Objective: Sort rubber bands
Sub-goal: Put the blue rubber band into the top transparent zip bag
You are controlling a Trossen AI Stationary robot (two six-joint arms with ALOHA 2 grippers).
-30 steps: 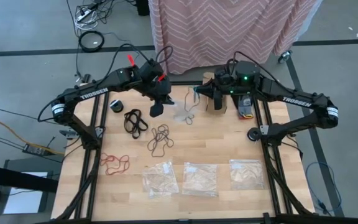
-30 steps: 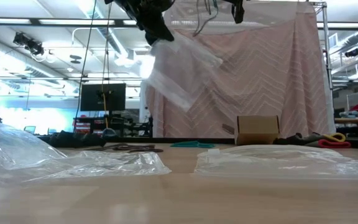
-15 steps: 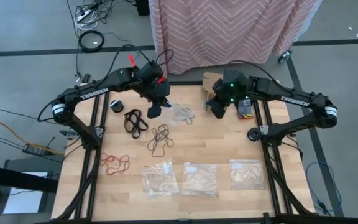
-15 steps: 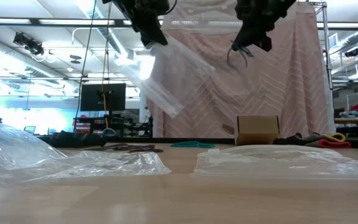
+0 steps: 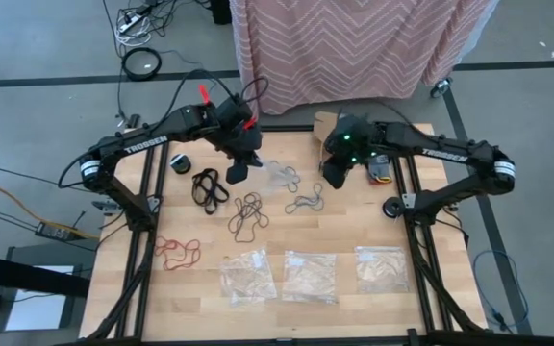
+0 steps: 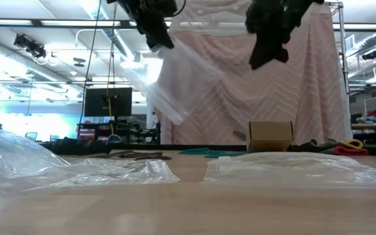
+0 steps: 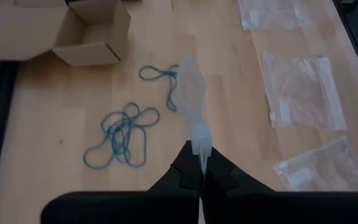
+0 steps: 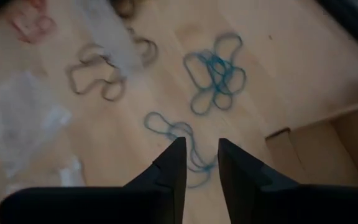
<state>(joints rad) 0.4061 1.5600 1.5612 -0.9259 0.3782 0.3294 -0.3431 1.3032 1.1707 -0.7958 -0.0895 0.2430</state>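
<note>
My left gripper [image 5: 241, 171] hangs over the table's far middle, shut on a clear plastic bag [image 6: 181, 81]. My right gripper [image 8: 201, 163] is open and tipped downward over the far right, with nothing between its fingers. Below it, teal-blue rubber bands lie flat on the wood in two bunches: a small one [image 8: 173, 134] near the fingers and a bigger one [image 8: 216, 68] beyond it. In the high view the bunches [image 5: 306, 203] lie right of the bag. Black [image 5: 210, 185], dark brown [image 5: 248, 213] and red [image 5: 176, 252] bands lie to the left. My left gripper pinches one narrow end of the clear bag, at its whitish strip [image 7: 201, 146], between its two fingers. The fingers slant down from the table's left. The bag [image 7: 191, 93] hangs off the fingertips, lifted clear of the table.
Three clear bags [image 5: 248, 276], [image 5: 310, 277], [image 5: 381, 268] lie in a row near the front edge. An open cardboard box [image 7: 73, 31] stands at the far right under my right arm. A small black round thing [image 5: 181, 163] sits at the far left. Pink cloth hangs beyond the table.
My right gripper has come down and tipped steeply downward. It has let go of the teal-blue bands that hung from its fingers, and they have fallen onto the table between the two grippers. The left gripper keeps the bag up.
</note>
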